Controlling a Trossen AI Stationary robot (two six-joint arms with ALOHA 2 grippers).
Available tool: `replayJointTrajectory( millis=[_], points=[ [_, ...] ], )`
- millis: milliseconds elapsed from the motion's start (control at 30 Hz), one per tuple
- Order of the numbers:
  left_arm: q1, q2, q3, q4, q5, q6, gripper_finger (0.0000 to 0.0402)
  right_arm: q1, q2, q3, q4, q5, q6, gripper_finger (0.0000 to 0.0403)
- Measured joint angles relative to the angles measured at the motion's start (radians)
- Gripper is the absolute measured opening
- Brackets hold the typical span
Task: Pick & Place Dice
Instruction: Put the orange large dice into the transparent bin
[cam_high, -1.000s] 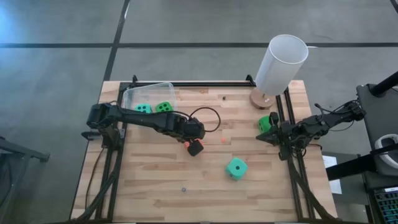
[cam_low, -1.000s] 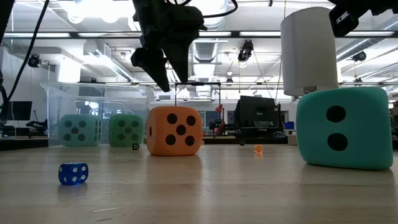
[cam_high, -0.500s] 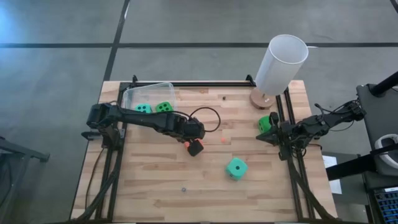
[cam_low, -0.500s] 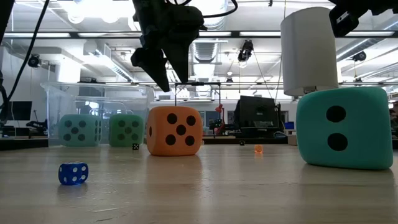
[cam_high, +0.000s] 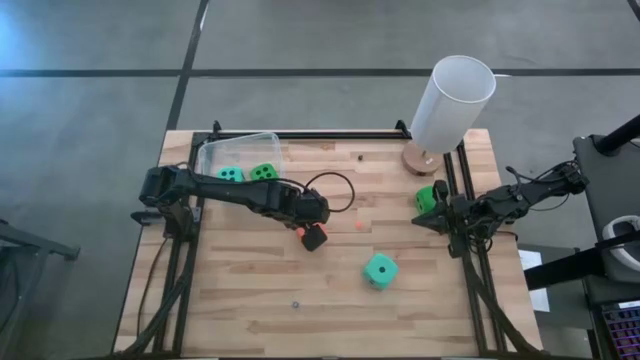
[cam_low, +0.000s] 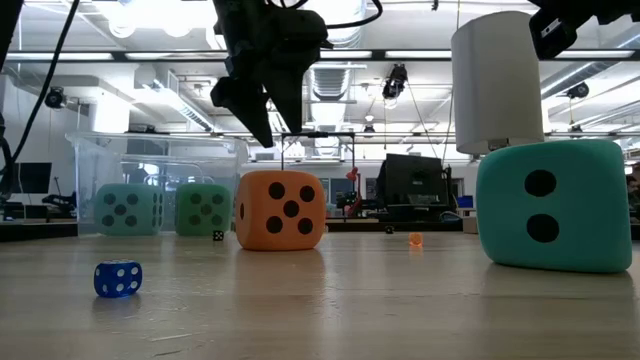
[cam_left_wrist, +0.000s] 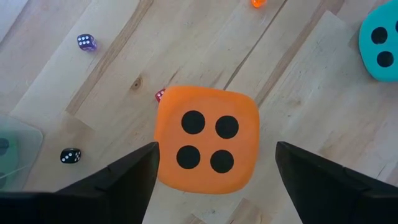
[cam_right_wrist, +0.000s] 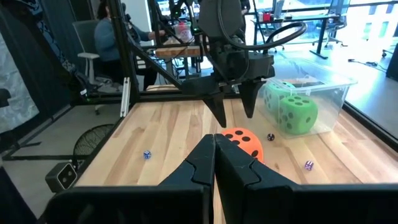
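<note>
An orange die (cam_high: 314, 236) rests on the wooden table near its middle, four pips up (cam_left_wrist: 207, 140). My left gripper (cam_low: 268, 138) hangs open just above it, pointing down, one finger on either side and touching nothing. A teal die (cam_high: 379, 270) lies nearer the front right. A teal die (cam_high: 231, 175) and a green die (cam_high: 264, 173) sit in the clear tub (cam_high: 212, 150) at the far left. Another green die (cam_high: 427, 197) lies by the right rail, next to my right gripper (cam_right_wrist: 214, 140), which is shut and level.
A tall white cylinder (cam_high: 452, 103) stands on a round base at the far right corner. Tiny dice lie scattered about: blue (cam_low: 118, 278), black (cam_left_wrist: 70, 155), purple (cam_left_wrist: 86, 42), orange (cam_low: 415, 239). Dark rails run along both table sides. A person sits beyond the table (cam_right_wrist: 112, 31).
</note>
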Motion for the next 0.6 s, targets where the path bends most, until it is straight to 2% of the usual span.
replayJointTrajectory(
  millis=[333, 600],
  points=[
    [-0.001, 0.000, 0.000, 0.000, 0.000, 0.008, 0.0315, 0.000, 0.000, 0.000, 0.000, 0.000, 0.000, 0.0008],
    [-0.008, 0.000, 0.000, -0.022, 0.013, 0.031, 0.0325, 0.000, 0.000, 0.000, 0.000, 0.000, 0.000, 0.0008]
  ],
)
